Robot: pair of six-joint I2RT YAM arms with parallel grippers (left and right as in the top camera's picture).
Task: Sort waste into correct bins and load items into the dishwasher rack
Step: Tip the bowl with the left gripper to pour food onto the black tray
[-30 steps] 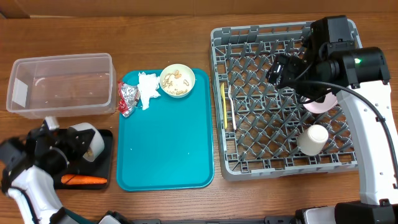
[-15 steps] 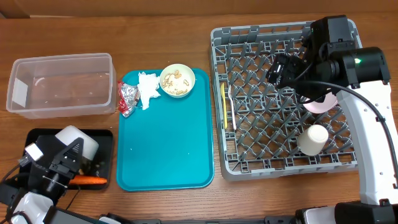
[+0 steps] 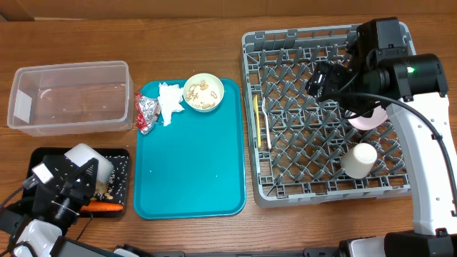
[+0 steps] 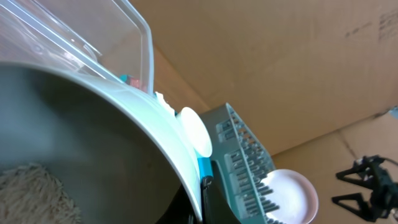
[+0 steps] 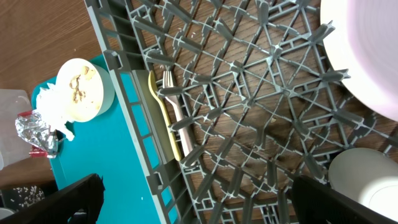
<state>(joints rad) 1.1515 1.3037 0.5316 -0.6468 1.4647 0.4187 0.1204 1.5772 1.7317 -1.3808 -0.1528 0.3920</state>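
My left gripper is shut on the rim of a small pale bowl, tilted over the black tray. Beige crumbs lie on that tray beside an orange carrot. In the left wrist view the bowl fills the lower left of the frame, with crumbs still inside and my finger clamped on its rim. My right gripper hangs open and empty over the grey rack. The rack holds the yellow knife, fork, pink plate and white cup.
The teal tray carries a second bowl with crumbs, a white napkin and a foil wrapper. The clear tub stands behind the black tray.
My left arm swung round with the bowl over the black tray. Crumbs have fallen from it onto the tray's right part. The right arm has not moved.
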